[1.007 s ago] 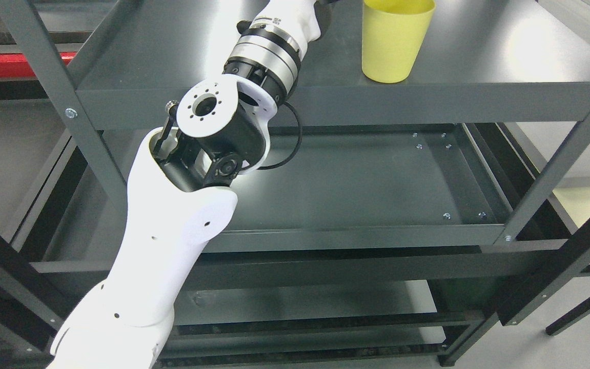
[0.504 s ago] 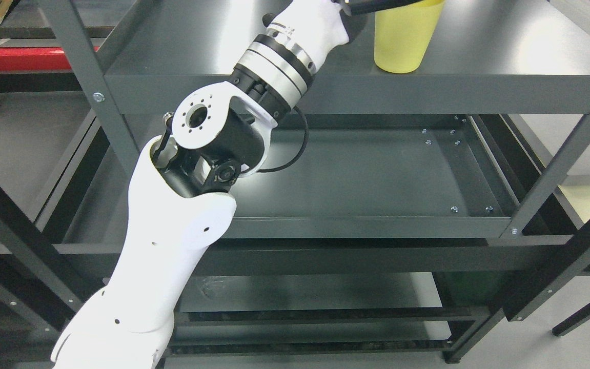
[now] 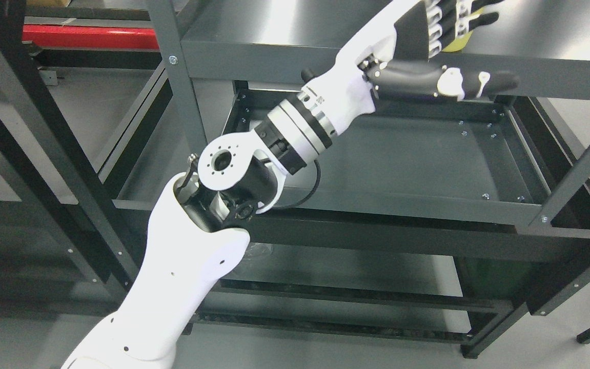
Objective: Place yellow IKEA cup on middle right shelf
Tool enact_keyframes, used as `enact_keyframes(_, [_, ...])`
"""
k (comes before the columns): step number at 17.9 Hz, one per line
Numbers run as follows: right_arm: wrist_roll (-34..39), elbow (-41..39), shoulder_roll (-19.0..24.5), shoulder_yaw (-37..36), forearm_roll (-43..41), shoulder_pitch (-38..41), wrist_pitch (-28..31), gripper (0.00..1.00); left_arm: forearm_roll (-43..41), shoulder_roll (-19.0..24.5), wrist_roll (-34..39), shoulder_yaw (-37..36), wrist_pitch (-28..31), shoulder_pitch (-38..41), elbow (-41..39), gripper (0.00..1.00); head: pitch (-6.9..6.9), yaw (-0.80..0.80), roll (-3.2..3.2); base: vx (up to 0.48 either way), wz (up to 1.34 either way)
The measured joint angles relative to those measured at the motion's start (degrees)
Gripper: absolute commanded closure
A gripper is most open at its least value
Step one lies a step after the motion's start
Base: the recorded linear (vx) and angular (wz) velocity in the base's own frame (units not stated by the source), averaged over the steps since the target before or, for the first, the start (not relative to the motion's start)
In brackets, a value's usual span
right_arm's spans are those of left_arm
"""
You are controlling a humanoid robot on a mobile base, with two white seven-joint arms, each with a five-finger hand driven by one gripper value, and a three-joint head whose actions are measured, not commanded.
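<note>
the left arm (image 3: 192,266) rises from the lower left edge of the head view and reaches diagonally up to the right, its white forearm bending at a round grey joint and passing a ringed metal wrist before ending in the left robot hand (image 3: 441,38) near the top right. the robot hand lies against the front edge of the upper shelf (image 3: 284,46) of a dark grey metal rack. its black thumb (image 3: 443,83), tipped with white segments, stretches out to the right just in front of and below the shelf's front lip, while the other fingers (image 3: 453,23) reach up over the shelf top, extended side by side rather than curled into a fist. only a small sliver of the yellow cup (image 3: 457,45) shows, standing on that upper shelf right behind the fingers near the top edge of the view; the fingers cover most of it, so whether they actually press against it or merely stand beside it cannot be told. below the hand, the next shelf (image 3: 402,169) is a shallow tray with screws along its rim. a red bar (image 3: 89,37) runs along the background at the upper left.
</note>
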Motion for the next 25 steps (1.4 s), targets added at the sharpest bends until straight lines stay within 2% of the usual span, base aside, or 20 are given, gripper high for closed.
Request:
enact_keyframes(8, [0.0, 0.0, 0.0, 0.0, 0.0, 0.0, 0.0, 0.01, -12.5, 0.0, 0.0, -5.2, -19.6, 16.4, 1.3, 0.01, 0.0, 0.0, 0.0, -0.168, -0.15])
enact_keyframes(11, [-0.1, 0.0, 0.0, 0.0, 0.0, 0.0, 0.0, 0.01, -16.2, 0.0, 5.8, -5.3, -23.1, 20.5, 3.4, 0.01, 0.0, 0.0, 0.0, -0.107, 0.02])
enact_keyframes(13, [-0.3, 0.0, 0.0, 0.0, 0.0, 0.0, 0.0, 0.01, -18.1, 0.0, 11.7, -3.9, -23.6, 22.9, 5.0, 0.01, 0.0, 0.0, 0.0, -0.039, 0.09])
enact_keyframes(16, [-0.2, 0.0, 0.0, 0.0, 0.0, 0.0, 0.0, 0.01, -21.1, 0.0, 14.6, 0.2, -21.4, 25.7, 7.3, 0.01, 0.0, 0.0, 0.0, 0.016, -0.02])
enact_keyframes(25, [0.0, 0.0, 0.0, 0.0, 0.0, 0.0, 0.0, 0.01, -31.0, 0.0, 14.9, 12.7, -17.1, 33.7, 11.5, 0.01, 0.0, 0.0, 0.0, 0.007, -0.01])
